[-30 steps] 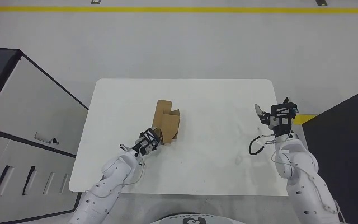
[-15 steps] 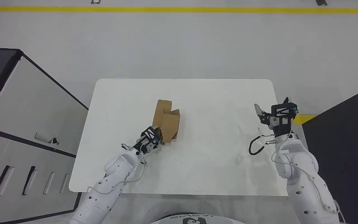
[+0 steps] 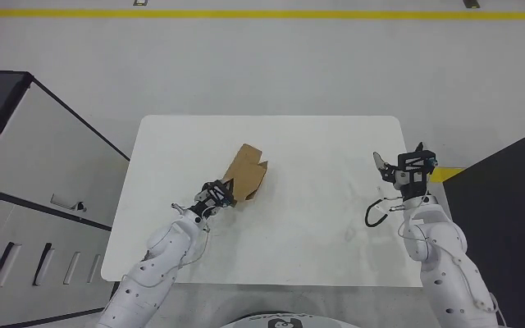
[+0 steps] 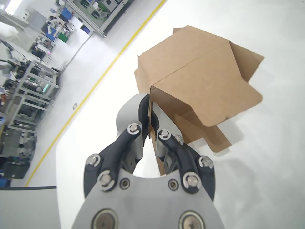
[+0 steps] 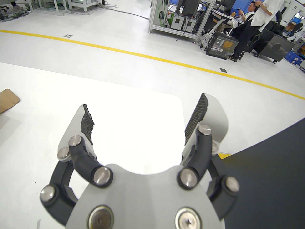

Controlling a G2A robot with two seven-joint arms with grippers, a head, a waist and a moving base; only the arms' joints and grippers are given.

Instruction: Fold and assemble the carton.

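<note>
Cartons: 1, a brown cardboard carton (image 3: 246, 170), partly opened into a sleeve, flaps loose and unfolded.
Carton place: on the white table (image 3: 328, 139), left of the middle, set askew to the table edges; the top view shows its near corner at the left gripper.
Carton pose: left wrist view shows an open end facing the gripper, with one flap sticking out low and one at the far end. Cannot tell whether the low flap touches the tabletop.
Grippers: 2.
Left gripper (image 4: 149, 106): fingers clenched on one thin wall edge of the carton at its near corner, with a black pad on each side of the cardboard.
Left arm: comes in from the near left edge of the table.
Right gripper (image 5: 144, 106): fingers spread wide with nothing between them; ribbed pads (image 5: 87, 122) bare.
Right gripper place: over the right edge of the table, well apart from the carton.
Carton from the right wrist view: one rounded flap corner at the picture's edge.
Tables: 1, white with rounded corners.
Floor lines: 1 yellow stripe (image 3: 262, 13) beyond the far side of the table.
Beside the table: 1 grey cabinet (image 3: 41, 156) on the left, 1 dark panel (image 3: 492, 213) on the right.
</note>
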